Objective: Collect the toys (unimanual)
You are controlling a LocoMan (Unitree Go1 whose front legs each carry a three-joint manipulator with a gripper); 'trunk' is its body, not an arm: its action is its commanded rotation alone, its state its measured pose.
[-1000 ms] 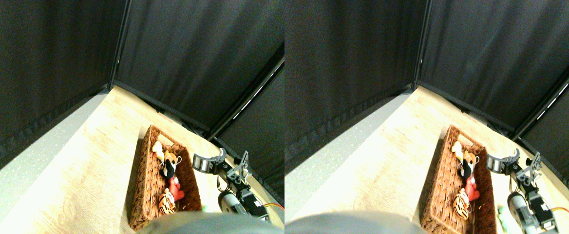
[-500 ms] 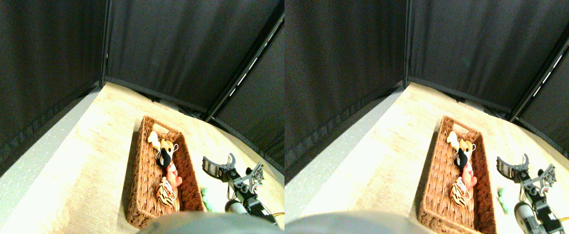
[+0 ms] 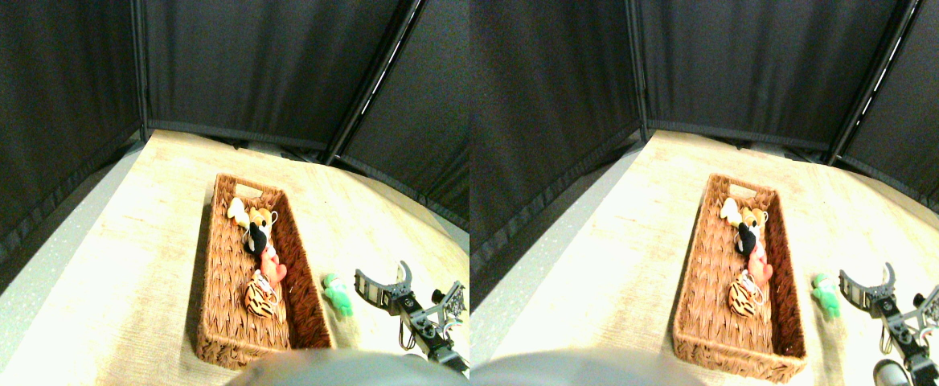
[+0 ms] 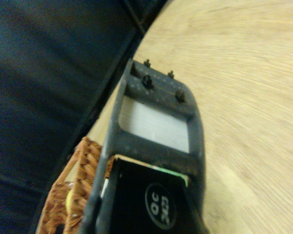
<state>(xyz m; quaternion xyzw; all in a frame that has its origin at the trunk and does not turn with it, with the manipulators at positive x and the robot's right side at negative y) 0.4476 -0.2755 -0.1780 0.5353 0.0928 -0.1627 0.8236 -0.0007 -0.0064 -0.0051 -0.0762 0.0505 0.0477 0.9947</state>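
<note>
Several toys lie in a row inside the long wicker basket (image 3: pixel 224 265): a pale yellow one (image 3: pixel 237 211), an orange-faced one (image 3: pixel 260 217), a black-and-white one (image 3: pixel 256 236), a red one (image 3: pixel 270 266) and a striped tiger (image 3: pixel 259 299). A green toy (image 3: pixel 338 295) lies on the wooden floor just right of the basket's near end. My right gripper (image 3: pixel 413 291) is open and holds nothing, a short way right of the green toy. In the wrist view a jaw frame fills the middle, with a corner of the basket (image 4: pixel 83 185) beside it.
Black curtains (image 3: pixel 260 64) on poles close off the back and both sides. A grey speckled strip (image 3: pixel 43 265) runs along the left of the wooden floor (image 3: pixel 140 241).
The whole view has swung, so the camera moved. The green toy now shows fully on the floor. My gripper, still open, now sits nearer the basket's near end.
</note>
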